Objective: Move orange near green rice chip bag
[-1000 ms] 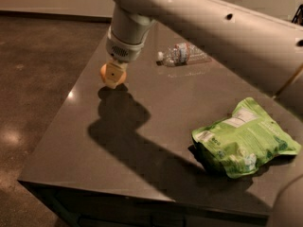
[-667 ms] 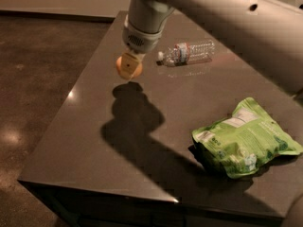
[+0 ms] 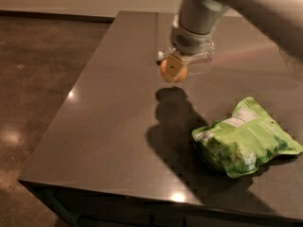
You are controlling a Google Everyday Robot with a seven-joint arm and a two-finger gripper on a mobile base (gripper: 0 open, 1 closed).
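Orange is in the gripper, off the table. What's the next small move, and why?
Probably carry the orange toward the bag before lowering it. The gripper holds it above the table, close to the bottle and well apart from the bag, so it isn't near enough yet.

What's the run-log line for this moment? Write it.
claw: above table centre, shut on orange | orange: off the surface, in front of bottle | bag: lying near front edge, apart from orange | placement: not yet done
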